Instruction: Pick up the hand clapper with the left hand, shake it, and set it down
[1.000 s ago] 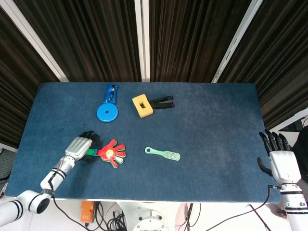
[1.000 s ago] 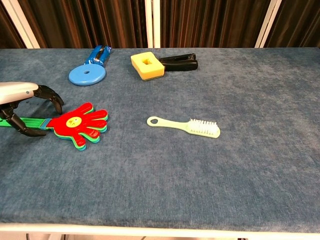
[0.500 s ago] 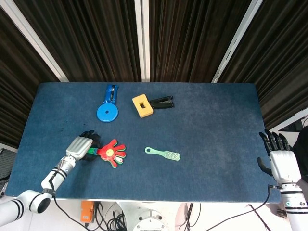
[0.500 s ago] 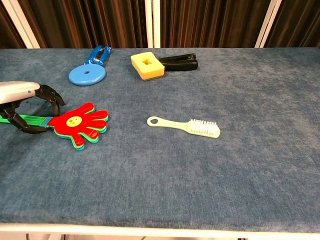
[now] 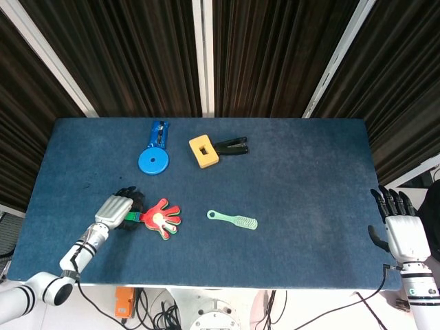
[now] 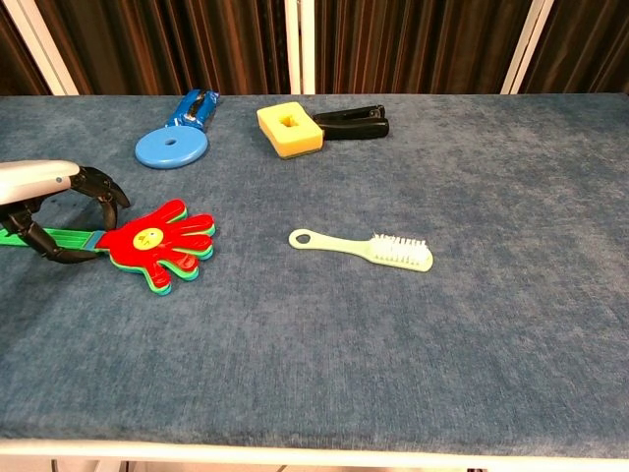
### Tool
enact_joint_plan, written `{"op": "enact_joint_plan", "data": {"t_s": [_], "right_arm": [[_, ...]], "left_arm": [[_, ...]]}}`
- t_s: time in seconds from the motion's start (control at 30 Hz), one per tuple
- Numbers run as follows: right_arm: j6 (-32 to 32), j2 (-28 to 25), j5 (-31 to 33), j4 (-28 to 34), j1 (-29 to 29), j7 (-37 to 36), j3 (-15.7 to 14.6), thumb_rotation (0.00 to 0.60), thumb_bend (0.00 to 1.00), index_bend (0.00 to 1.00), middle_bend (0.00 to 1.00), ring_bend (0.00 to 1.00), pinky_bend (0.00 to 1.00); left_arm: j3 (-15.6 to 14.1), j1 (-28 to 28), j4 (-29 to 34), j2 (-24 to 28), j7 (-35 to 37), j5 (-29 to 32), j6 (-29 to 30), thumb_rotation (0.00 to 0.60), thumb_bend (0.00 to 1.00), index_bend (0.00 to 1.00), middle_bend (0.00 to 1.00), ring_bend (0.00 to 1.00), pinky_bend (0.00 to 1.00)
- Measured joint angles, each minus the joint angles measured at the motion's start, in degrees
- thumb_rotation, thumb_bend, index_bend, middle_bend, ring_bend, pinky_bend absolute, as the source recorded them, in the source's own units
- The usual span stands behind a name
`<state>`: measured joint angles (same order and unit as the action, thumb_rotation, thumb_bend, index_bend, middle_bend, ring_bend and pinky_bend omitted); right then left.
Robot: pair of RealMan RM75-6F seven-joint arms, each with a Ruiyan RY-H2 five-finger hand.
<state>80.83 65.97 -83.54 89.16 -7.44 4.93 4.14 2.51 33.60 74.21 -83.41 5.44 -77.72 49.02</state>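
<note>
The hand clapper [image 5: 162,220] [image 6: 157,243], a red palm over green and blue layers on a green handle, lies flat near the table's front left. My left hand [image 5: 117,209] [image 6: 47,197] is at its handle end. The dark fingers arch over the green handle and the thumb curls under it, so the hand holds the handle low on the cloth. My right hand [image 5: 401,229] hangs beyond the table's right edge with fingers apart and nothing in it. It does not show in the chest view.
A pale green brush [image 5: 234,220] [image 6: 364,247] lies right of the clapper. At the back are a blue disc tool [image 5: 153,158] [image 6: 173,146], a yellow block [image 5: 203,150] [image 6: 289,129] and a black stapler [image 5: 232,145] [image 6: 352,121]. Blue cloth covers the table [image 5: 309,179].
The clapper has shifted slightly right and turned a little, its handle end rising a bit in the chest view. The left hand stayed around the handle. The right hand has not moved.
</note>
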Motion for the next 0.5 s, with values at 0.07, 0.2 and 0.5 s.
{"op": "enact_joint_plan", "data": {"t_s": [0.07, 0.2, 0.5], "right_arm": [[0.0, 0.0, 0.1, 0.0, 0.0, -0.1, 0.0, 0.6, 0.33, 0.0, 0.0, 0.0, 0.0], [-0.2, 0.0, 0.2, -0.1, 0.0, -0.1, 0.0, 0.6, 0.33, 0.0, 0.0, 0.0, 0.0], [0.1, 0.0, 0.3, -0.4, 0.3, -0.6, -0.1, 0.6, 0.33, 0.0, 0.0, 0.0, 0.0]], "left_arm": [[0.2, -0.2, -0.1, -0.2, 0.4, 0.0, 0.7, 0.6, 0.35, 0.57, 0.23, 0.06, 0.14], [0.6, -0.7, -0.8, -1.1, -0.1, -0.2, 3.2, 0.6, 0.37, 0.61, 0.28, 0.11, 0.23], [2.4, -2.2, -2.3, -3.7, 2.8, -0.6, 8.9, 0.6, 0.4, 0.65, 0.37, 0.2, 0.34]]}}
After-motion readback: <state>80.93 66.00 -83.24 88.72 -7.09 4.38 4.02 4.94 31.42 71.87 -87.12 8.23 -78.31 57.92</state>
